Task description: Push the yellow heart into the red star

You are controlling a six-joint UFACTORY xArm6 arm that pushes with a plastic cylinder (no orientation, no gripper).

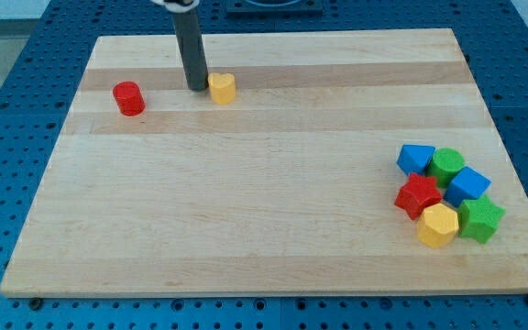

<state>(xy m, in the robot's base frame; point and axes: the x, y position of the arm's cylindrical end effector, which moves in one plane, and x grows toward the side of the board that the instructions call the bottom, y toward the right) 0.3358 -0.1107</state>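
Your rod ends in a plain tip (196, 88), so there is no claw here to report open, closed or gripping. The tip sits just at the view's left of the yellow heart (222, 88), near the counter's (246, 202) top edge; contact cannot be resolved. Judged placement: behind the heart for a push toward the view's right and bottom, where the red star (417, 194) lies well apart in a tight cluster with a blue block (416, 158), green block (446, 164), second blue block (468, 183), green star-like block (480, 220) and yellow hexagonal block (438, 225). A red cylinder (128, 98) stands alone at left. The counter is pale wood, smooth; the blocks are matte and chunky.
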